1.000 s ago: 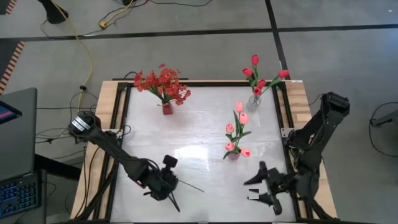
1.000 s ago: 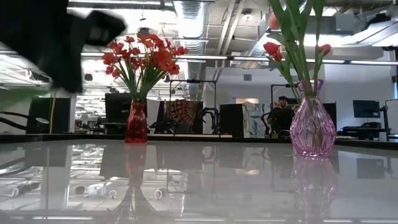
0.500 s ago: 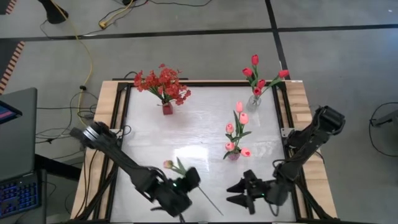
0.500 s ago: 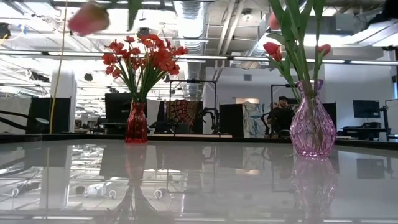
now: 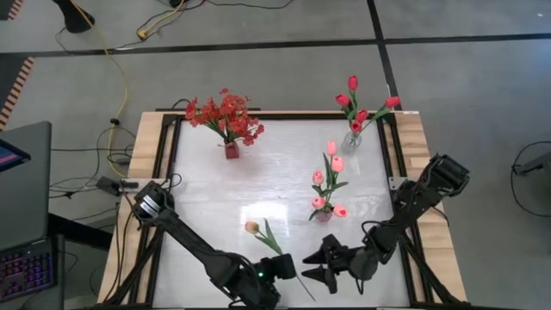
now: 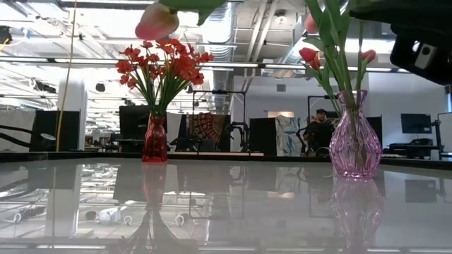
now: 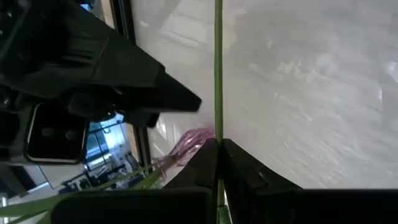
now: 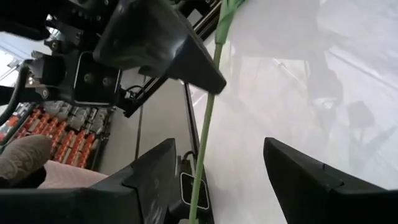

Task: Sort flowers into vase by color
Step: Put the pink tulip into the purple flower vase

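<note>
Left tool (image 5: 280,269) — clamped on pink tulip (image 5: 252,227)

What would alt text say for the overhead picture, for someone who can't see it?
Seen from above, the left gripper holds a pink tulip by its stem near the table's front edge, with the open right gripper facing it. Behind stand three vases: red blossoms, red tulips and pink tulips.
</note>
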You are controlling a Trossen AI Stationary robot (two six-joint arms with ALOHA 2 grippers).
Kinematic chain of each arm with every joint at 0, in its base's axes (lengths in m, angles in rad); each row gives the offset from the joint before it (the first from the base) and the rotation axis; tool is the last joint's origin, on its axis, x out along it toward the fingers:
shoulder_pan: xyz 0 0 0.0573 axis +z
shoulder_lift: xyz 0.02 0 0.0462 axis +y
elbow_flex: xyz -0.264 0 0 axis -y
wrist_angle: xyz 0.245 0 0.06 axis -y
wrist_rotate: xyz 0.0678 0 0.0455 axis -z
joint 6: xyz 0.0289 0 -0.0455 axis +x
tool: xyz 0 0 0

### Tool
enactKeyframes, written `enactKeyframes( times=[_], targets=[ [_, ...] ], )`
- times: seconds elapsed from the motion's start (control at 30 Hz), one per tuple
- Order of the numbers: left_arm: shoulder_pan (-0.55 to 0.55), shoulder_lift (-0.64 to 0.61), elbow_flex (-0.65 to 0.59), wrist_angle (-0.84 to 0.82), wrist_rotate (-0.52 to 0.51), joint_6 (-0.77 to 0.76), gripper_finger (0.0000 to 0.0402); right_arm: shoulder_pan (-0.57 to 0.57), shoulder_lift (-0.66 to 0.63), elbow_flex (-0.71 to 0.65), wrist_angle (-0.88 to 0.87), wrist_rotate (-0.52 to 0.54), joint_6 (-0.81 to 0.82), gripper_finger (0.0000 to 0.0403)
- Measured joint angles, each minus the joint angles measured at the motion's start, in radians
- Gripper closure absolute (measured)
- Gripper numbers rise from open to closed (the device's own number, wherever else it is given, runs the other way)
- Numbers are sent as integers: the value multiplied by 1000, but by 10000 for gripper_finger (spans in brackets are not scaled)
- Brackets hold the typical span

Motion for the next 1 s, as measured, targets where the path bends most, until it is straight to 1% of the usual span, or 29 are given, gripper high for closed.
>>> enactKeyframes(
  times=[0.2,0.47,0.73,0.87,1.0],
  targets=[
    [15,1,0,32,-1,39,401,-8,-1,0,1,0,-25,133],
    [59,1,0,47,3,31,401,-15,-1,0,-3,-7,-38,133],
    [63,1,0,69,21,43,401,-27,-1,0,-2,-26,-53,135],
    [63,1,0,69,21,43,401,-30,-1,0,-2,-26,-53,153],
    [63,1,0,69,20,53,401,-34,-1,0,-2,-34,-53,190]
  ],
)
